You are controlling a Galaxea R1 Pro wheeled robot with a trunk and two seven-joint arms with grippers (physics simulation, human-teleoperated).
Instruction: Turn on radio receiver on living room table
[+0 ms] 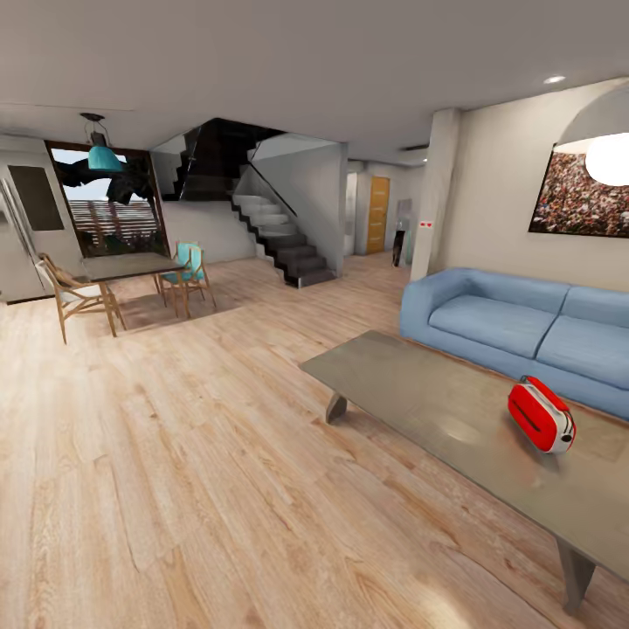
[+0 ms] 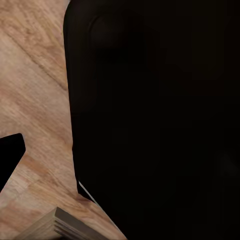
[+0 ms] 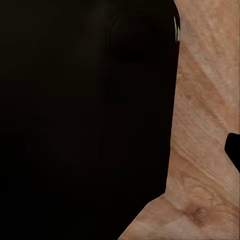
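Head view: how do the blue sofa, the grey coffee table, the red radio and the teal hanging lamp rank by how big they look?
1. Coffee table, though nearest the camera.
2. Blue sofa, cut off at the edge.
3. Red radio.
4. Teal lamp, far off.

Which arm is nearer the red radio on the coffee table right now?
Probably the right, judged only by side. The radio receiver lies on the table toward the head view's right. Both wrist views show wood floor beside a dark body, so neither arm is near it.
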